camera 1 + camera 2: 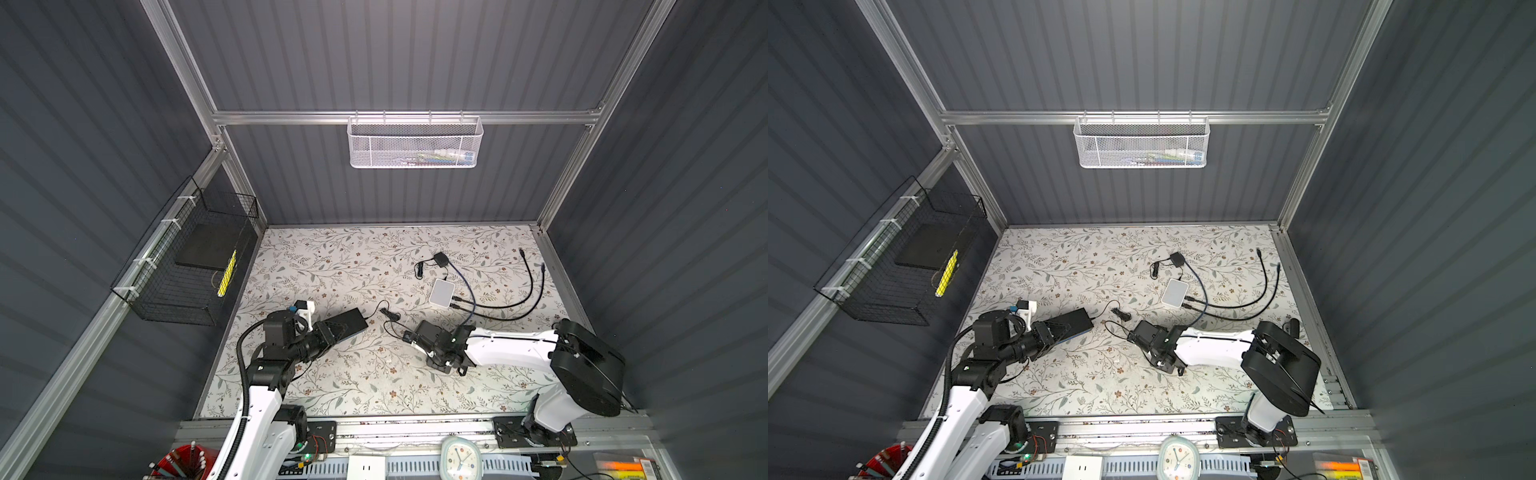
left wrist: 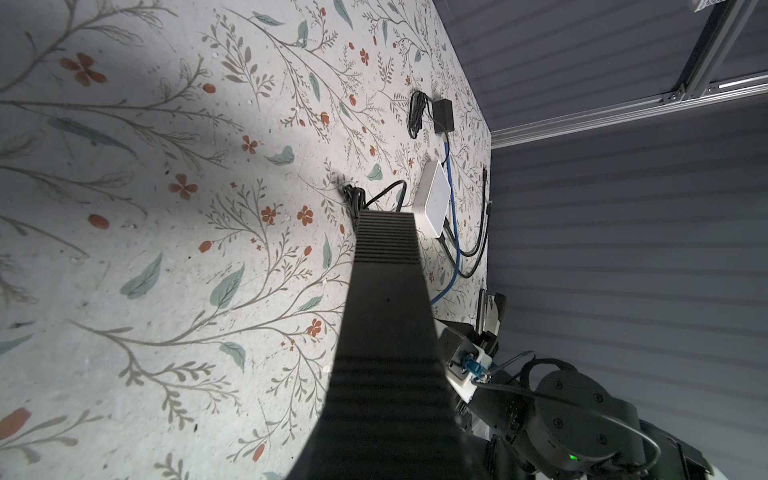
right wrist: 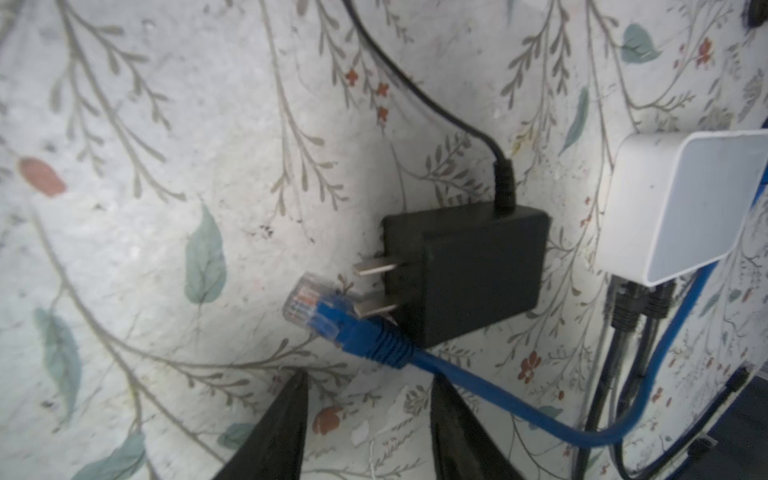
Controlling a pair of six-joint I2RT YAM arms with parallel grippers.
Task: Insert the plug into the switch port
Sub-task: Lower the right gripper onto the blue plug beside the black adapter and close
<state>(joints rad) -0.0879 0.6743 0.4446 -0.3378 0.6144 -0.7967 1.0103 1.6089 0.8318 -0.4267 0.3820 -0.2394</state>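
The switch is a flat black ribbed box, and my left gripper is shut on its near end. It reaches out over the floral mat, as the left wrist view shows of the switch. The plug is a clear connector on a blue cable. It lies on the mat against the prongs of a black power adapter. My right gripper is open just short of the plug, with nothing between its fingers. In both top views the right gripper hides the plug.
A white box with two black cables in its ports lies beyond the right gripper. A second black adapter and a cord bundle also lie on the mat. A black wire basket hangs on the left wall.
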